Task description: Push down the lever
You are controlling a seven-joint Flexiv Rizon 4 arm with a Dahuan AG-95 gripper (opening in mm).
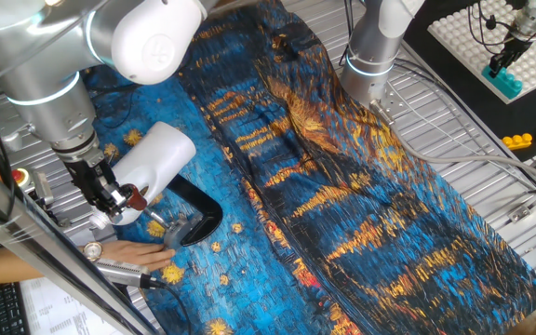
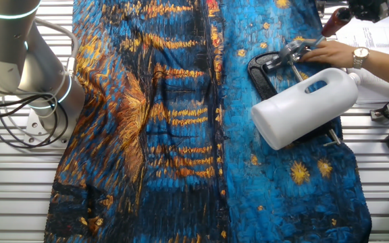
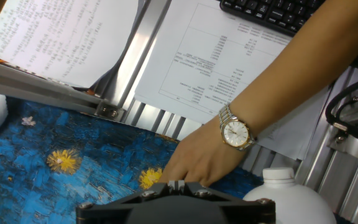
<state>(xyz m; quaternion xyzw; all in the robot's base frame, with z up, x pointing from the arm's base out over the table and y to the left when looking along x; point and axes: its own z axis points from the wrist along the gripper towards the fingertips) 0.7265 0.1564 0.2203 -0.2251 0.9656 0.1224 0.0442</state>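
Observation:
The lever's reddish-brown knob (image 1: 136, 197) sits at the near end of the white plastic jug (image 1: 156, 158), which lies tilted over the black curved frame of a clamp. My gripper (image 1: 119, 207) is right beside the knob, at its left; I cannot tell whether they touch. In the other fixed view the knob (image 2: 335, 21) shows just below my gripper (image 2: 358, 9) at the top right. In the hand view my gripper (image 3: 176, 184) has its fingers shut together with nothing between them. The lever's rod is visible in the fixed views.
A person's hand (image 1: 142, 251) with a wristwatch (image 3: 237, 134) rests on the clamp's metal part (image 2: 290, 51), close under my gripper. Papers (image 3: 210, 62) and a keyboard (image 3: 278, 15) lie beyond the table edge. The patterned blue cloth (image 1: 342, 186) covers the table.

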